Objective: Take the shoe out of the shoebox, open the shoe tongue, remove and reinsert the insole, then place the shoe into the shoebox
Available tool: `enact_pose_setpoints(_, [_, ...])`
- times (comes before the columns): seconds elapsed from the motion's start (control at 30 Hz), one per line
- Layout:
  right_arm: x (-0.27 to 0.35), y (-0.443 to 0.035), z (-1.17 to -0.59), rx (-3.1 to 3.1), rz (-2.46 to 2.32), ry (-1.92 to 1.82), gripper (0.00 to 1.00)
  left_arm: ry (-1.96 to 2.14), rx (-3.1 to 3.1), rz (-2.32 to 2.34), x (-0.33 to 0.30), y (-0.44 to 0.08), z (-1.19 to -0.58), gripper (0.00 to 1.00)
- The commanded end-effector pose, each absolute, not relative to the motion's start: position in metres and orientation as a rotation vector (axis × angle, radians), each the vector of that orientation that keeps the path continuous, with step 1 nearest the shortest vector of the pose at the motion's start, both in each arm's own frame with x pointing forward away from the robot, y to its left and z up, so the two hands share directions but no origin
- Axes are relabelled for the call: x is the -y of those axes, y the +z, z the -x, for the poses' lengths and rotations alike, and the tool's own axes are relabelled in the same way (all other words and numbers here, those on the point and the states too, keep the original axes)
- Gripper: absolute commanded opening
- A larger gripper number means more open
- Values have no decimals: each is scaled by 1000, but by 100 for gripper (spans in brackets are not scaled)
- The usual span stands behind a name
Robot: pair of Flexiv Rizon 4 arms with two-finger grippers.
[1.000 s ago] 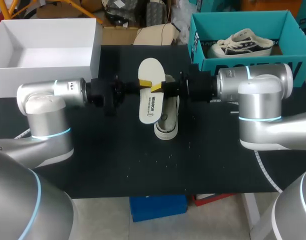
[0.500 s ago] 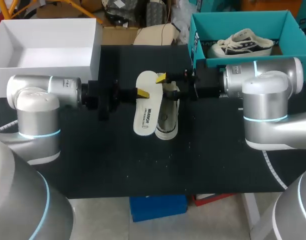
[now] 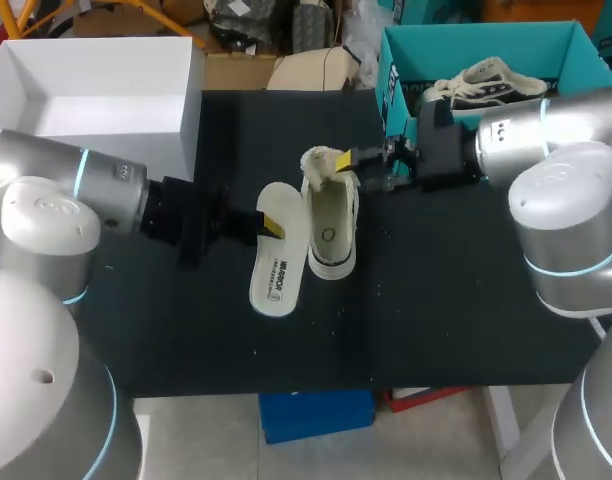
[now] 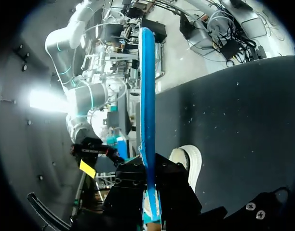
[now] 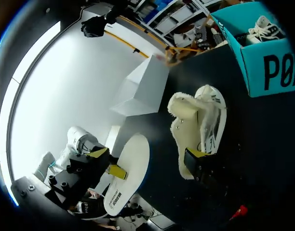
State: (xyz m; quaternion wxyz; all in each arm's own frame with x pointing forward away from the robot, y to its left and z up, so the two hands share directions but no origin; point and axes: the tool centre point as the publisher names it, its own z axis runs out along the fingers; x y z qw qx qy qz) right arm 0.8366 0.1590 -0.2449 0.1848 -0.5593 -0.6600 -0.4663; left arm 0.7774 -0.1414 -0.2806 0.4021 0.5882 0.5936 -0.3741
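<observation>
Our left gripper (image 3: 269, 225) pinches the insole (image 3: 277, 270) by its edge, and our right gripper (image 3: 330, 170) holds the tongue (image 3: 318, 158) open. So thin a grip may let the insole twist and miss the shoe (image 3: 331, 235).

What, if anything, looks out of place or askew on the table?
Nothing looks damaged or spilled. The insole is out of the shoe, held beside it by the left gripper, while the right gripper pinches the fleecy tongue open. That fits the task.
</observation>
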Motion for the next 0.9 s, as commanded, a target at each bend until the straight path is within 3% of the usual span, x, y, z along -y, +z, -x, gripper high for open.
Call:
enact_pose_setpoints(0.03, [-157, -237, -837, 2017, 1741, -1150, 100, -867, -1573, -1532, 141, -276, -766, 0])
enact_pose_setpoints(0.43, [-157, -237, -837, 2017, 1741, -1150, 100, -867, -1573, -1532, 141, -276, -766, 0])
enact_pose_setpoints(0.67, [-149, -247, -824, 2152, 1660, -1134, 100, -1229, -1523, -1414, 152, -269, -750, 0])
enact_pose_setpoints(0.9, [-133, -256, -793, 2179, 1654, -1108, 100, -1311, -1541, -1457, 159, -274, -742, 0])
